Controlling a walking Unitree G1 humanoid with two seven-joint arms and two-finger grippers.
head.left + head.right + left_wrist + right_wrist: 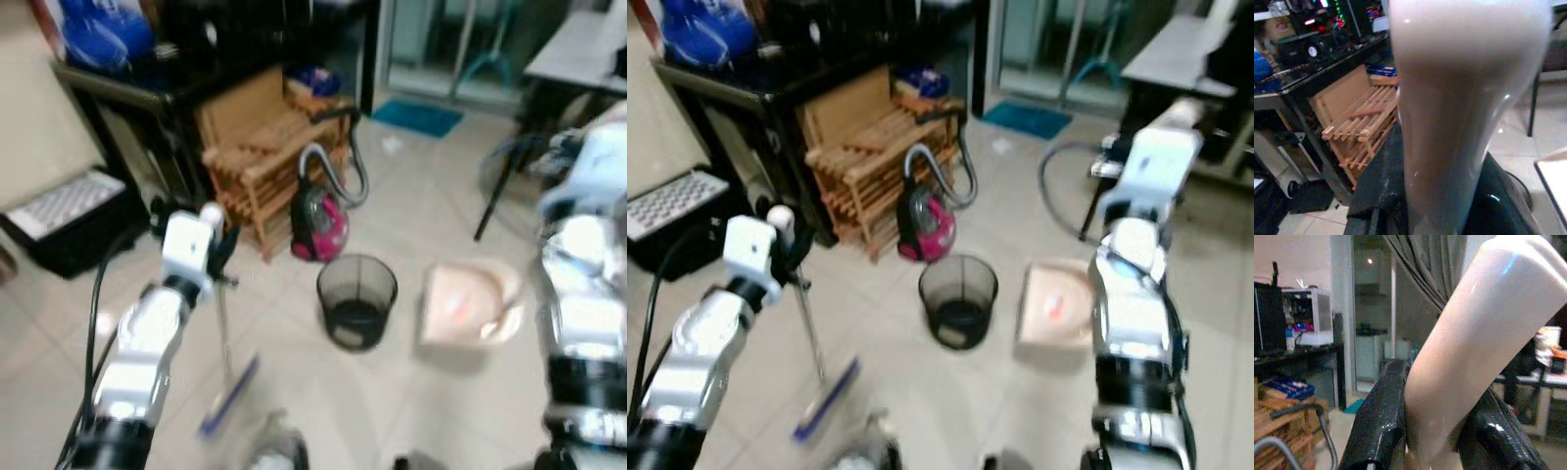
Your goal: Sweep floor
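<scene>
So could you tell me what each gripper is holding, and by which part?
Left gripper: shut on the pale handle top of the blue-headed broom. Right gripper: shut on the pale handle of the pinkish dustpan.

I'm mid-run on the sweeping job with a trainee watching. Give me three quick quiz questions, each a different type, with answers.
1. True or false: the wire bin lies tipped on its side.
2. Multiple choice: what does the left gripper hold? A) vacuum hose B) broom handle C) cloth
3. Fill in: the pink dustpan held off the floor is on the bin's ____ side.

Key
1. False; it stands upright with its mouth up.
2. B; the handle runs down to the blue broom head.
3. Right; the magenta vacuum cleaner sits behind the bin, by the wooden rack.
</scene>
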